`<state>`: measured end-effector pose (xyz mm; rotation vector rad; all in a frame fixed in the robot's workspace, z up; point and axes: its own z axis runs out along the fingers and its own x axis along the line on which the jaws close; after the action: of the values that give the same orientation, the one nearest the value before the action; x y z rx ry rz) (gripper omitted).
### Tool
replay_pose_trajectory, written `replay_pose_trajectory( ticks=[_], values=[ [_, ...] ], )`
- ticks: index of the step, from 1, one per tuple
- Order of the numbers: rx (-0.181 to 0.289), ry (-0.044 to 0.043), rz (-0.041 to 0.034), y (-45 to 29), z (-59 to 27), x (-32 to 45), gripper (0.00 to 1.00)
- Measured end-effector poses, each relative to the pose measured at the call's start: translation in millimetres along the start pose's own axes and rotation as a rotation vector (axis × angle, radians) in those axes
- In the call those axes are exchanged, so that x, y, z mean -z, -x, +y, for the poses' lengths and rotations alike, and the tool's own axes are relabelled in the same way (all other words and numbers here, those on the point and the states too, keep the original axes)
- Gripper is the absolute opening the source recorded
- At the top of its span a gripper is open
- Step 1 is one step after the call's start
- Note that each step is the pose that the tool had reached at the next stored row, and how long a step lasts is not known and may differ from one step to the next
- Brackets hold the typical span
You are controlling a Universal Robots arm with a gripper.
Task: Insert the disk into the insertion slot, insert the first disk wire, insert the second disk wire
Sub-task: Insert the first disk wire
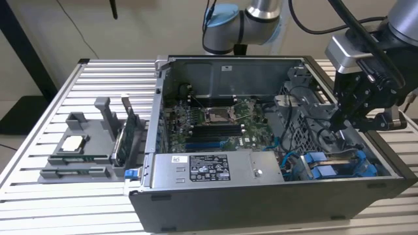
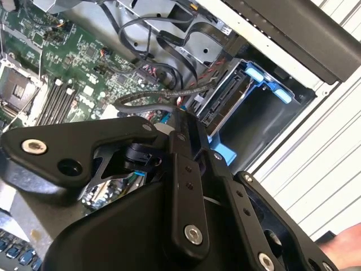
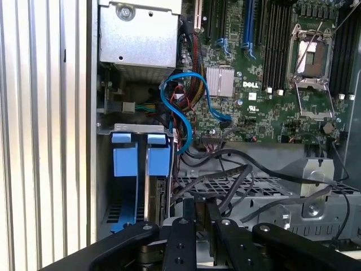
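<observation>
The disk (image 2: 221, 105) sits in its blue carrier inside the insertion slot (image 2: 265, 116), its connector end facing the open case. In the exterior view the disk (image 1: 339, 158) shows as a thin edge between blue tabs at the case's front right corner. My gripper (image 1: 341, 126) hangs just above that corner. Its black fingers (image 3: 189, 210) stand close together and seem shut on the end of a black wire (image 2: 144, 100). In the first wrist view the gripper (image 3: 201, 202) is beside the slot (image 3: 104, 186) with the blue-tabbed disk (image 3: 151, 197).
The open case holds the motherboard (image 1: 216, 122), a grey labelled power-supply box (image 1: 216, 169) and loose black cables (image 3: 237, 175), plus a blue cable (image 3: 186, 107). A grey fixture (image 1: 85, 147) with parts stands on the slatted table (image 1: 98, 78). A hand (image 2: 344, 248) shows at one edge.
</observation>
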<state>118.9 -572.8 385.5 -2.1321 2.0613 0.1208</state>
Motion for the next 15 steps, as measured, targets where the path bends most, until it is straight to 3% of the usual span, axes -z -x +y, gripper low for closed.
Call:
replay_pose_trajectory(
  ticks=[5, 8, 11, 15],
  values=[
    [0.000, 0.0000, 0.0011, -0.1, 0.0, -0.4, 0.19],
    [0.001, 0.0004, 0.0100, -0.1, 0.0, -0.6, 0.19],
    [0.002, 0.0014, 0.0361, -0.2, -0.1, -1.3, 0.19],
    [0.005, 0.0034, 0.0876, -0.6, -0.4, -1.9, 0.19]
  ],
)
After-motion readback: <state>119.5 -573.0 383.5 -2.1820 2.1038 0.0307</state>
